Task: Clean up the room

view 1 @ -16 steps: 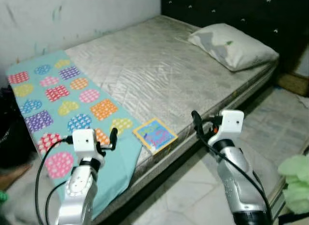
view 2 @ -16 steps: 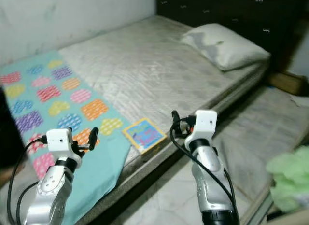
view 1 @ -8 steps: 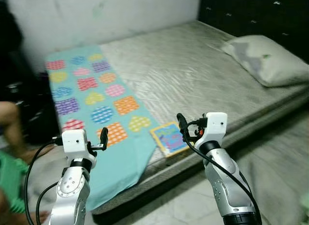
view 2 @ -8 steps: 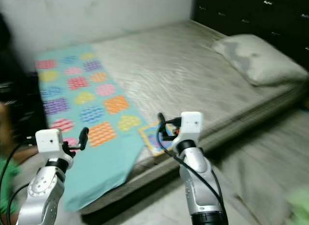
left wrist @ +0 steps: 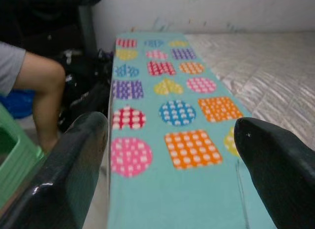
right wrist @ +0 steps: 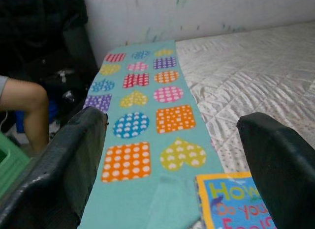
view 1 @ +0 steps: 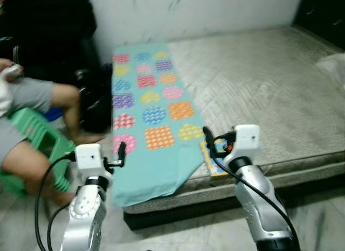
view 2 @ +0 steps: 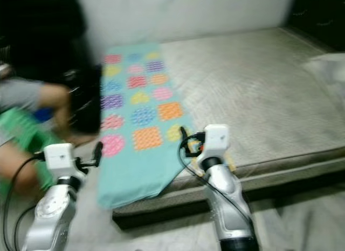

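- Left end effector (view 1: 122, 152) and right end effector (view 1: 207, 137) hover released, fingers spread, before the bed (view 1: 280, 95).
- Book (right wrist: 231, 202) lies at the mattress edge beside the teal patterned blanket (view 1: 153, 127).
- Person's leg (view 1: 51, 108) beside green stool (view 1: 38, 154), farther left.

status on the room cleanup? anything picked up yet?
Nothing looks done yet. The book lies at the mattress edge, and the teal patterned blanket hangs over the bed's side. In hand: nothing; the left end effector and right end effector are both open and empty, held before the bed. Left: book and blanket, at least. A person sits on a green stool close by.
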Tool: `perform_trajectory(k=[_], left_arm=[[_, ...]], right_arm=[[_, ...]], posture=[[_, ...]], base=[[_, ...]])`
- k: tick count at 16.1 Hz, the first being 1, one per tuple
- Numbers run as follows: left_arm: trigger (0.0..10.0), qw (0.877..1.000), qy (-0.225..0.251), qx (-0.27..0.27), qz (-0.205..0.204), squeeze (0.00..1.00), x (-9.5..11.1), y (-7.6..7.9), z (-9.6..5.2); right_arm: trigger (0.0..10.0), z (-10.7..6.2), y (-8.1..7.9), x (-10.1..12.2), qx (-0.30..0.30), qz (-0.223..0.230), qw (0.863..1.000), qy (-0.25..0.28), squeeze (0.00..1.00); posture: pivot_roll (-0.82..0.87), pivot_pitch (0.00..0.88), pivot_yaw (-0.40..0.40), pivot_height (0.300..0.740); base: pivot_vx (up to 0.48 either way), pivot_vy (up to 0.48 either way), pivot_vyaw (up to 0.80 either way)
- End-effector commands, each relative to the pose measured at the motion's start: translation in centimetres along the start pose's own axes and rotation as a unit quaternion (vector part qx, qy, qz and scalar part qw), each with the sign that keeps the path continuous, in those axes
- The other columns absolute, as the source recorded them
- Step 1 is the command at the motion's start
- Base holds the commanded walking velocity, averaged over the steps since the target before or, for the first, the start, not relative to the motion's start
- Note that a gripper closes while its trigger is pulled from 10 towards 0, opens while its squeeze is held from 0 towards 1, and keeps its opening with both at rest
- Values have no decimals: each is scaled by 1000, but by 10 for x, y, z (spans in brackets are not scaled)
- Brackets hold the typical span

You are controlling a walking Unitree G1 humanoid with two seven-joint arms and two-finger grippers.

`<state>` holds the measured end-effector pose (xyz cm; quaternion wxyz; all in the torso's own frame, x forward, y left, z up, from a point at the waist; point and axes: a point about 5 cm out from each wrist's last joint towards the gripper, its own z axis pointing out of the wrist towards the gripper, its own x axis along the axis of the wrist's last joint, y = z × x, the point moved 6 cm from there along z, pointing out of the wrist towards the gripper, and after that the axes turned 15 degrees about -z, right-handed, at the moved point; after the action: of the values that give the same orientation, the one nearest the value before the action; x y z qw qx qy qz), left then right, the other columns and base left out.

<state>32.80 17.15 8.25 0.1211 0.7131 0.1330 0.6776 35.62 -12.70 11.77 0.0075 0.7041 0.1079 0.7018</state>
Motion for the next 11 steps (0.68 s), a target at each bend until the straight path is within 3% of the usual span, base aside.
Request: perform_trajectory(k=[1, 5, 6, 10, 11], left_arm=[[10000, 1000, 1, 7, 13, 0, 4, -6, 1], [10000, 1000, -3, -4, 23, 0, 5, -4, 6], [10000, 1000, -3, -7, 23, 0, 5, -2, 7], [10000, 1000, 5, 4, 18, 0, 6, -3, 7], [10000, 1000, 11, 13, 14, 0, 7, -6, 4]], right_arm=[[10000, 2, -4, 6, 2, 4, 1000, 13, 0], [10000, 3, 2, 5, -25, 3, 1000, 13, 0], [10000, 4, 4, 4, -32, -19, 999, 9, 0], [10000, 11, 1, 2, -24, -76, 997, 11, 0], [10000, 14, -3, 4, -13, -66, 998, 14, 0]], posture=[[-56, 83, 42, 740], [-54, 70, 77, 740], [-55, 68, 79, 740], [-42, 66, 36, 740], [-33, 66, 15, 740]], base=[[0, 0, 519], [0, 0, 0], [0, 0, 0], [0, 0, 0], [0, 0, 0]])
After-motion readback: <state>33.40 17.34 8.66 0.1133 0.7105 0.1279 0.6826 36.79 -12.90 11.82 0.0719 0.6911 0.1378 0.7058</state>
